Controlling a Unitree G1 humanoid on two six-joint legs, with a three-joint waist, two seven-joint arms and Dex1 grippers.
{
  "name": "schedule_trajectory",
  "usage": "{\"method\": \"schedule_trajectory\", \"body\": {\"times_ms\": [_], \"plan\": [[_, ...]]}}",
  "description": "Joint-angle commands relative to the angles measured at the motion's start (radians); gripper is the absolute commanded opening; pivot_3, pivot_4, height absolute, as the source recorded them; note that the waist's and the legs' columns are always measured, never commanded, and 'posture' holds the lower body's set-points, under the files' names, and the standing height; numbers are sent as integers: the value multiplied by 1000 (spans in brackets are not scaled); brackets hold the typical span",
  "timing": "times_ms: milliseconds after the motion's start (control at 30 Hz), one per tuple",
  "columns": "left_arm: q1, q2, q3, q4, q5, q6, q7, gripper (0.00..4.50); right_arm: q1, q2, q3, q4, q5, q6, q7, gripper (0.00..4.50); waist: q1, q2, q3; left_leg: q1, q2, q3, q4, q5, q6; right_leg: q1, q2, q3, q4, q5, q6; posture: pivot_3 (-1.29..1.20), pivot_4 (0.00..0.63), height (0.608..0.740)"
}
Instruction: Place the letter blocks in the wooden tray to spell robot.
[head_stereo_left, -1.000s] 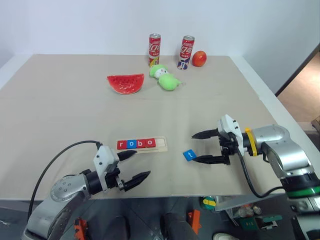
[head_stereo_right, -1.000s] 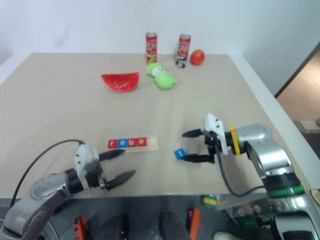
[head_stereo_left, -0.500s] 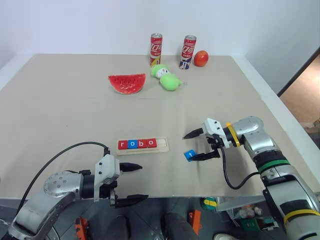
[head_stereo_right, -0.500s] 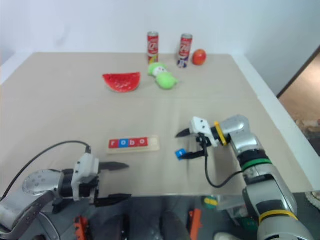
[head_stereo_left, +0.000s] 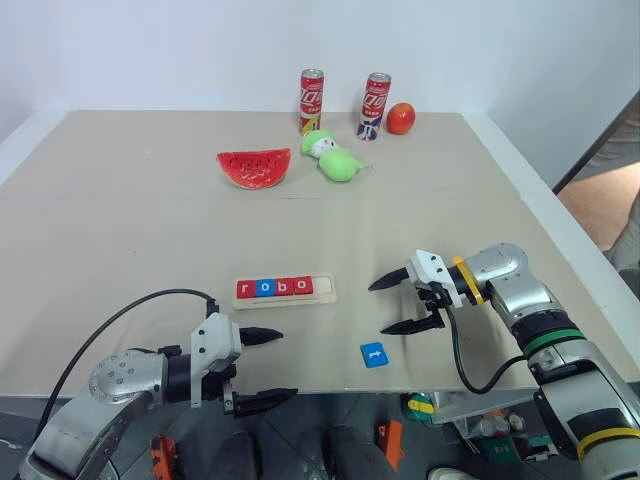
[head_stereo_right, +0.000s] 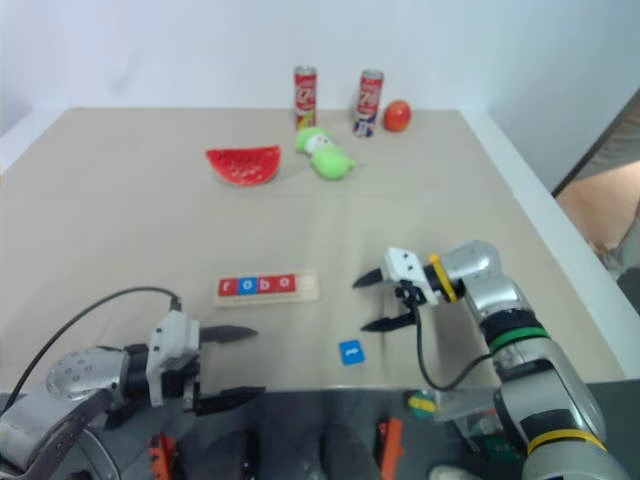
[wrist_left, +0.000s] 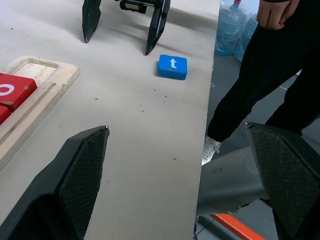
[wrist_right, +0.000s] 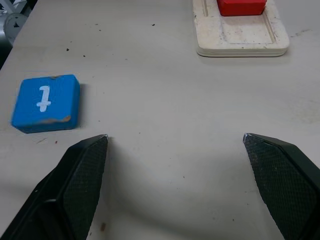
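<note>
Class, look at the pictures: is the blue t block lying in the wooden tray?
No. The blue t block lies on the table, apart from the wooden tray.

Pale wooden tray (head_stereo_left: 325, 291); matt table (head_stereo_left: 150, 230)

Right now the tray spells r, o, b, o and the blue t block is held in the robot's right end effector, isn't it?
Not held. The left eye view shows the blue t block lying loose on the table, near its front edge, with the open right end effector beside it. The tray does hold r, o, b, o.
</note>
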Motion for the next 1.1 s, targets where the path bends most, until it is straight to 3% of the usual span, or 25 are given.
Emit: {"method": "schedule_trajectory", "body": {"times_ms": [33, 333, 433, 500, 800, 1100], "plan": [[-5, 0, -11, -21, -3, -12, -11, 4500, 8, -26, -43, -62, 7, 31, 46, 4468, 0, 0, 0, 0, 0, 0, 0, 0, 0, 0, 0, 0, 0, 0, 0, 0, 150, 740], [26, 10, 16, -19, -17, -17, -22, 4500, 100, -144, -126, -435, 135, 402, -8, 4468, 2, 2, 1, 0, 0, 0, -1, 0, 0, 0, 0, 0, 0, 0, 0, 0, 150, 740], [25, 13, 19, -16, -17, -14, -25, 4500, 294, -148, -182, -803, 241, 568, -175, 4468, 4, 3, 2, -1, 0, 0, -1, 0, 0, -1, 0, 0, 0, -1, 0, 0, 150, 740], [21, 11, 17, -15, -16, -11, -24, 4500, 375, -116, -209, -918, 214, 618, -304, 4468, 7, 2, 1, -2, 0, -2, -1, 0, 0, -1, 0, -1, 0, -2, 1, 0, 150, 740], [27, 2, 34, -15, -19, -16, -11, 4500, 580, 13, -344, -1215, 231, 868, -745, 4468, 17, 3, 1, -4, 0, -1, 3, -1, -1, -3, 0, 0, 1, -3, -1, 0, 150, 740], [-2, -4, 38, 12, -12, -23, -11, 4500, 718, 18, -376, -1333, 300, 898, -786, 4468, 20, 2, 1, -4, 0, -1, 4, -1, -1, -3, 0, 0, 0, -3, -1, 0, 150, 740]]}}
